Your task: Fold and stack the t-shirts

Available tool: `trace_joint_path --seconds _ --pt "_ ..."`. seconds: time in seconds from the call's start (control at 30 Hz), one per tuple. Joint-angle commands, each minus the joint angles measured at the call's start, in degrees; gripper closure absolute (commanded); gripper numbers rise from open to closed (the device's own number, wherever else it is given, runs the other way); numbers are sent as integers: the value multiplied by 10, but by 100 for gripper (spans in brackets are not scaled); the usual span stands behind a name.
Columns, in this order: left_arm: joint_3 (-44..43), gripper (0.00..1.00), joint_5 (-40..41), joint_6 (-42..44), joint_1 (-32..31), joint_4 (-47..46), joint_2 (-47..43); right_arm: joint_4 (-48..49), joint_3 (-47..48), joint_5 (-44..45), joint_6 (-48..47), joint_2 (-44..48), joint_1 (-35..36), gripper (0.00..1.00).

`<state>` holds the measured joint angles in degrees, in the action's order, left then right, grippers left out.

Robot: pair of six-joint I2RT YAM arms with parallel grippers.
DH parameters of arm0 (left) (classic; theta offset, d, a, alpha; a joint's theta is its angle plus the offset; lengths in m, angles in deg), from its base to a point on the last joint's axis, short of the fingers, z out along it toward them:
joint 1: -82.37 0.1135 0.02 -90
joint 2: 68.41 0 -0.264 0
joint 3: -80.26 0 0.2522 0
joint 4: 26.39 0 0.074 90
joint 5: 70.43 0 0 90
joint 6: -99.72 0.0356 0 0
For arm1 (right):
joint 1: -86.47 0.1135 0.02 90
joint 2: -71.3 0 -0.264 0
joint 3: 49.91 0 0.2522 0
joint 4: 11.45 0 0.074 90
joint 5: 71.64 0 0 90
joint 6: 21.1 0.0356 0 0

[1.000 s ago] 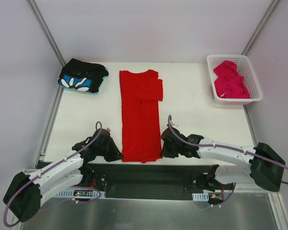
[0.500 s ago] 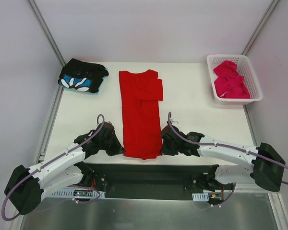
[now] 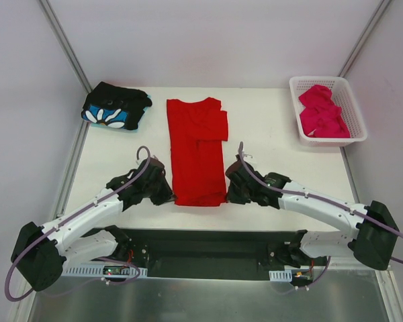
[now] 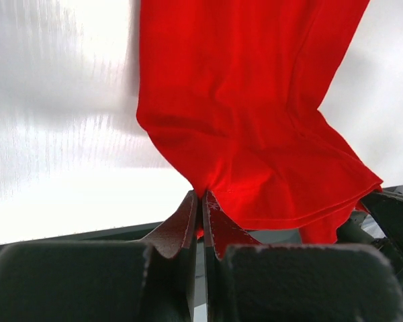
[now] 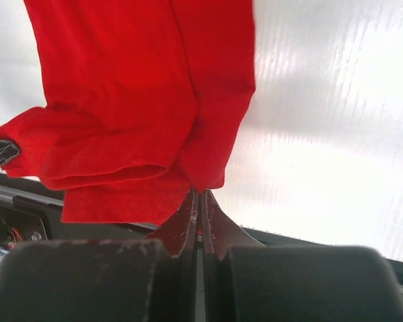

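Left claw (image 3: 170, 199), right claw (image 3: 227, 198) carried red t-shirt (image 3: 196, 144) hem forward, away from bases

The red t-shirt (image 3: 196, 154) is soft, matt, lightly creased cloth. The table (image 3: 275, 161) is white, smooth, faintly ribbed with a dull sheen. The basket (image 3: 298, 114), upper right, is white plastic lattice.

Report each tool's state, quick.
Left tool: closed, pinching the red t-shirt at its near hem corner.
Right tool: closed, pinching the same shirt's other near corner.
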<state>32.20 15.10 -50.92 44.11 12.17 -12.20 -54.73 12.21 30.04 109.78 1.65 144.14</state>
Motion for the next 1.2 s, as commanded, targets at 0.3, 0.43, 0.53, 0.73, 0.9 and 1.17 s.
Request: trace_joint_path --seconds 0.3,0.43,0.53,0.73,0.9,1.17 --pt "-130 100 11 93 83 34 79 -27 117 -30 -107 -60 -107 99" --pt "-181 100 -4 119 114 35 112 -28 180 -53 -135 -99 -146 99" --pt "-222 100 -11 135 133 34 150 -28 215 -73 -156 -140 -169 99" --pt "-309 100 -18 163 154 32 254 -24 298 -112 -181 -234 -211 99" --pt "-361 100 -37 173 171 22 345 -10 354 -160 -192 -299 -237 99" --pt "-425 100 -56 190 219 8 431 -1 427 -206 -201 -401 -283 99"
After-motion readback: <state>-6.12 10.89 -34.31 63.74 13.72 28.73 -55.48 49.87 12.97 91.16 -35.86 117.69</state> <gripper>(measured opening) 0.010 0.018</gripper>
